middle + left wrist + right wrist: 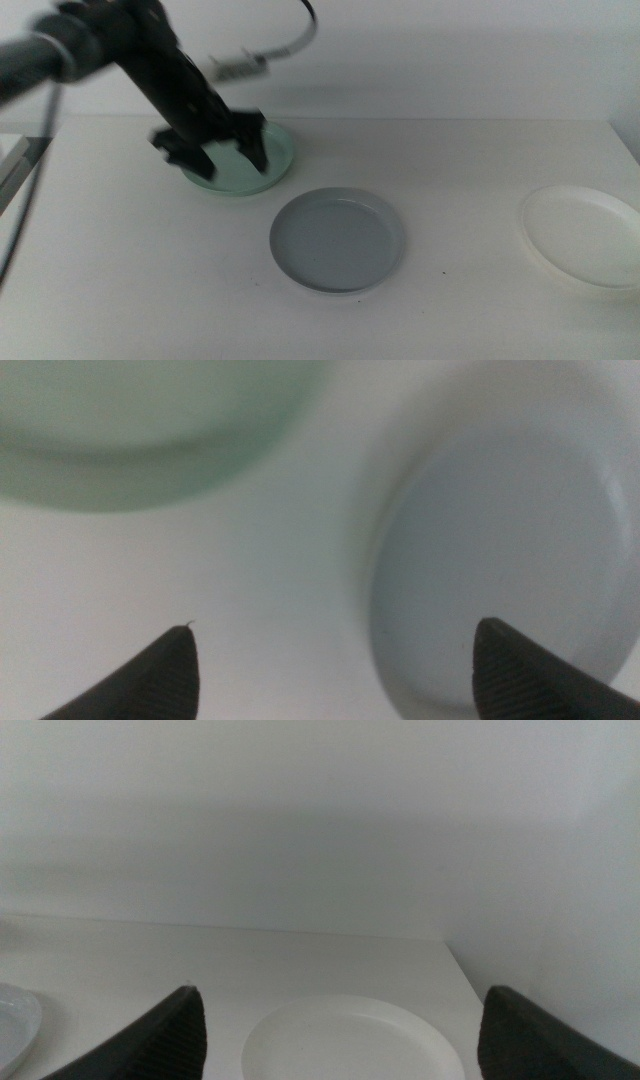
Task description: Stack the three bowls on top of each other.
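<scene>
Soft, even, rather cool light fills all three views, and the white bench (450, 180) looks slightly washed out. Shadows are faint: a pale one rings the light grey bowl (338, 240), and a dim band crosses the wall in the right wrist view. The left gripper (228, 152) is smeared by motion blur. The left wrist view is heavily out of focus, the mint green bowl (140, 430) a hazy shape.

smooth plastic-looking bowls: mint green (240, 160), grey (338, 240), white (585, 237)
</scene>
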Robot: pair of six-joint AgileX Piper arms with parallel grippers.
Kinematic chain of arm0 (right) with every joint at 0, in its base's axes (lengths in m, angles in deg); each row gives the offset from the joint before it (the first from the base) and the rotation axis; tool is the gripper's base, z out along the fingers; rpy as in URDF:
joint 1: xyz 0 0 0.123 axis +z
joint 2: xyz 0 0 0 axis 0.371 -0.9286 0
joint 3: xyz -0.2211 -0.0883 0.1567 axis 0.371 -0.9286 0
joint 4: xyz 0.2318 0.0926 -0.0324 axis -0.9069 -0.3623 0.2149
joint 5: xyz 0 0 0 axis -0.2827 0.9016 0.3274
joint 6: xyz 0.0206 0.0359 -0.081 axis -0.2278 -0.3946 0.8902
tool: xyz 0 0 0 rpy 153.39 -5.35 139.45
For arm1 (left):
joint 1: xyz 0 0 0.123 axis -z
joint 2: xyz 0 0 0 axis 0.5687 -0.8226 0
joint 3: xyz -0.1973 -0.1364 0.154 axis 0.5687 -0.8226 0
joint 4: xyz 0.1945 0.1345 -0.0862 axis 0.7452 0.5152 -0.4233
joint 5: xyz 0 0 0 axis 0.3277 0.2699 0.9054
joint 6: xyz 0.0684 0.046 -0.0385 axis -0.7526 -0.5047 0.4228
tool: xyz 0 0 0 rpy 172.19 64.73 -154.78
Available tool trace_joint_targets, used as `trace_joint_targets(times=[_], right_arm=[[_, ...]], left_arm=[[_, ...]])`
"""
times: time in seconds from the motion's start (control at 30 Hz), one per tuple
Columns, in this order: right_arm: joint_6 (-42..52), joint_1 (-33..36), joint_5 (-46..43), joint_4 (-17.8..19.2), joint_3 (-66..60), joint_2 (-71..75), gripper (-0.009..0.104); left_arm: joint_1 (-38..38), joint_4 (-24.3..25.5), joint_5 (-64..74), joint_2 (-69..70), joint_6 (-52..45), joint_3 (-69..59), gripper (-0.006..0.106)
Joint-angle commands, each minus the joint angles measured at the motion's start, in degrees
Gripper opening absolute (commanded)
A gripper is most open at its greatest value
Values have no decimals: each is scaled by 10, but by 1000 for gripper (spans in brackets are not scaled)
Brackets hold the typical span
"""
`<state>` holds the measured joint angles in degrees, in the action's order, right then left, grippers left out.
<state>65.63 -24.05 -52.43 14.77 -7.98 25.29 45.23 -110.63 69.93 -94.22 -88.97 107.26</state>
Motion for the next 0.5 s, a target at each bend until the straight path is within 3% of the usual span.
trace_joint_targets(times=[0.0,0.13,0.23,0.47], right_arm=[[3,-3,-6,1,-2,3,84],[3,-3,-6,1,-2,3,84],[3,-3,-6,1,-2,3,84],[3,-3,-6,1,-2,3,84]], left_arm=[[-20,25,8,48,44,8,94],[-38,119,-39,86,96,8,94],[-53,162,-100,80,123,9,94],[-83,177,-113,-30,76,102,94]])
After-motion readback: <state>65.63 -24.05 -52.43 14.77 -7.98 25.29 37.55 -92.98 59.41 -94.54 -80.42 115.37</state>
